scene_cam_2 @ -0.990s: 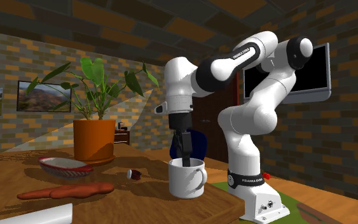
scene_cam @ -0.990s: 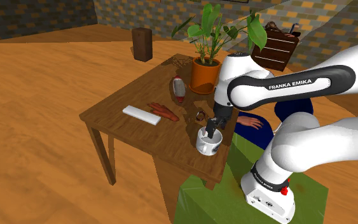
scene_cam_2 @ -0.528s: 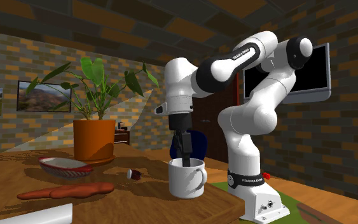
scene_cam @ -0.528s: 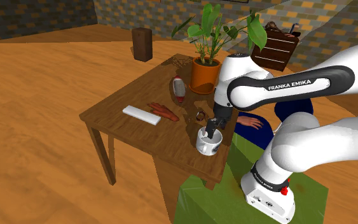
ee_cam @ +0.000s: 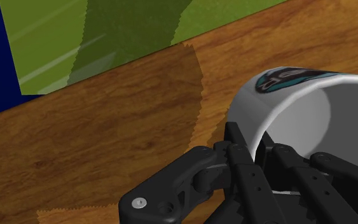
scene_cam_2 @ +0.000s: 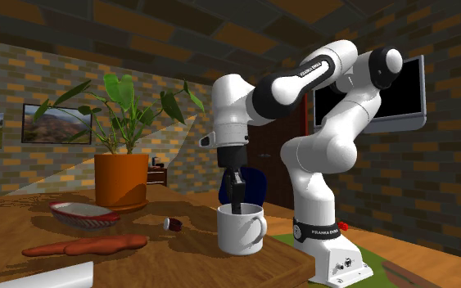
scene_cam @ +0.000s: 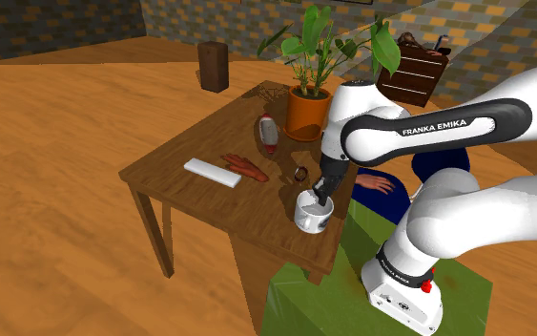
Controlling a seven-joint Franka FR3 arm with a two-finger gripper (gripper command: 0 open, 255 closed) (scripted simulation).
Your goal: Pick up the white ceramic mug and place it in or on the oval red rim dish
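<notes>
A white mug with a teal mark on its side stands upright at the near edge of the wooden table, close to the stand. My black gripper comes straight down over it, shut on the mug's rim, one finger inside the cup and one outside. In the wrist view the fingers clasp the wall of the mug. From the second exterior view the gripper dips into the mug, whose handle faces the arm's base. The oval dish with a red rim lies near the plant pot, farther back on the table.
A potted plant stands at the table's far side. A white flat bar and an orange-red long thing lie off to one side, and a small dark red object lies between mug and dish. The green stand adjoins the table edge.
The fingers have closed from wide apart onto the mug's rim. The arm and the mug stay where they were.
</notes>
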